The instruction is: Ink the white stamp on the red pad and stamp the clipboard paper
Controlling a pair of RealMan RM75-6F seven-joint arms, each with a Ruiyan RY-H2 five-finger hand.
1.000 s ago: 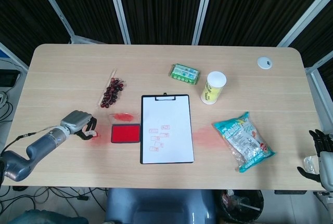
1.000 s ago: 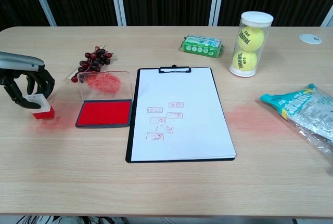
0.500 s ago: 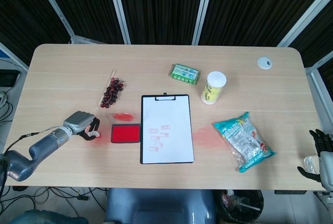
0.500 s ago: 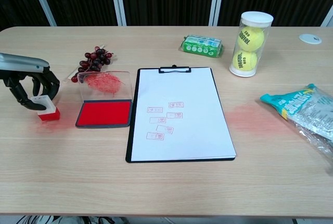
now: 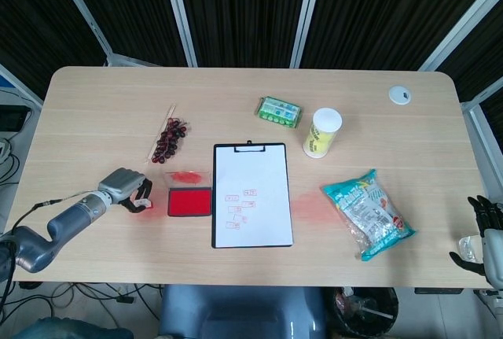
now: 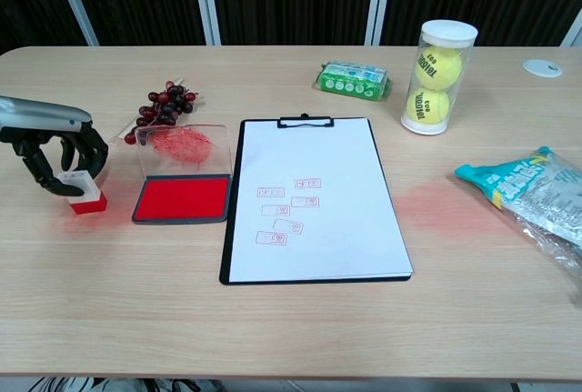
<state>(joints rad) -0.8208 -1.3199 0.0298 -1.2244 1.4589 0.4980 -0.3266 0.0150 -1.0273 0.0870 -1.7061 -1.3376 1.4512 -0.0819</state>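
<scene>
Stamp [image 6: 80, 190] nearer pad [image 6: 182, 197], red-based.

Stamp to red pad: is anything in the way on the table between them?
Nothing visible. The left robot hand holds the stamp just left of the open red pad, with only bare, red-stained table between them. The grapes lie farther back.

robot lab, wooden table [image 5: 236, 95], black curtains [image 5: 236, 9] on metal frame, loose cables [image 5: 16, 158]
</scene>
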